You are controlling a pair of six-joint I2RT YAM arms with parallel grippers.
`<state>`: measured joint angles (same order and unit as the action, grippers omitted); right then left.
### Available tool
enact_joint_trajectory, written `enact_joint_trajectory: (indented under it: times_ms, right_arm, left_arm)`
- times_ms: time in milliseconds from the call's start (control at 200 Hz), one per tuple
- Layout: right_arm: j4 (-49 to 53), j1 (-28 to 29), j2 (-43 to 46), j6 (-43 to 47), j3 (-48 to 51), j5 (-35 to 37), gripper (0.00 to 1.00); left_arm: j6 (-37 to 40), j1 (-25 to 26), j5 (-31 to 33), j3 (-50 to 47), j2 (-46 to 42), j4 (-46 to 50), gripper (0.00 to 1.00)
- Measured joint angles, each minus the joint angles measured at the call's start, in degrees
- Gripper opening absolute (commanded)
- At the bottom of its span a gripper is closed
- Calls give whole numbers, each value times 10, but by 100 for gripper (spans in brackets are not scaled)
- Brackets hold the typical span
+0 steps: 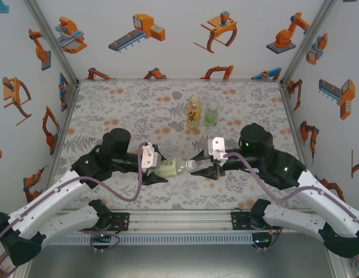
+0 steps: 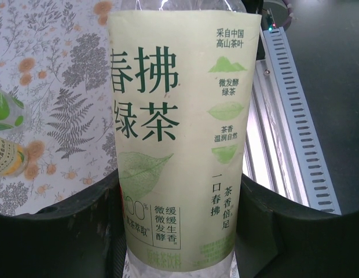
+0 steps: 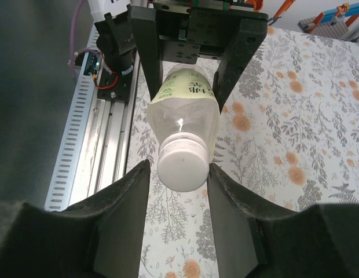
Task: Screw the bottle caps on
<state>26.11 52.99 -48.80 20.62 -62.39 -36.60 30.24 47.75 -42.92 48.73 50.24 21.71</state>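
over the floral table (image 1: 110,104), the left tool (image 1: 158,174) half-hides the bottle (image 1: 172,169).

The clear plastic bottle with a pale cream-green label (image 2: 179,145) carries dark green characters and soft green leaf drawings. The round white plastic screw cap (image 3: 180,165) is plain. The flat patterned surface (image 1: 110,104) shows grey ferns and orange blossoms on white. The small yellow-orange plastic bottle (image 1: 193,111) has a yellow label with dark print.

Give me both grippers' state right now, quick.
Left gripper: shut on the clear plastic bottle with the pale green label.
Right gripper: jaws flank that bottle's round white plastic cap; grip cannot be told.
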Motion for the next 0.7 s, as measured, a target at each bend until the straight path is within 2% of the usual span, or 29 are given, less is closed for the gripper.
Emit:
enact_joint_trajectory:
  times_ms: [100,215,406,546,701]
  right_arm:
    - [-7,0,3,-9,2,2,38]
    - [-16,0,7,-28,8,9,26]
    - [-46,0,16,-98,29,31,21]
    - [-82,0,19,-215,54,79,11]
    - [-112,1,16,-422,76,172,1]
  left_arm:
    - [-1,0,1,0,1,0,0]
    - [-2,2,5,0,1,-1,0]
    - [-2,2,16,0,1,0,0]
    - [-3,2,40,0,1,2,0]
    - [-3,-1,84,0,2,3,0]
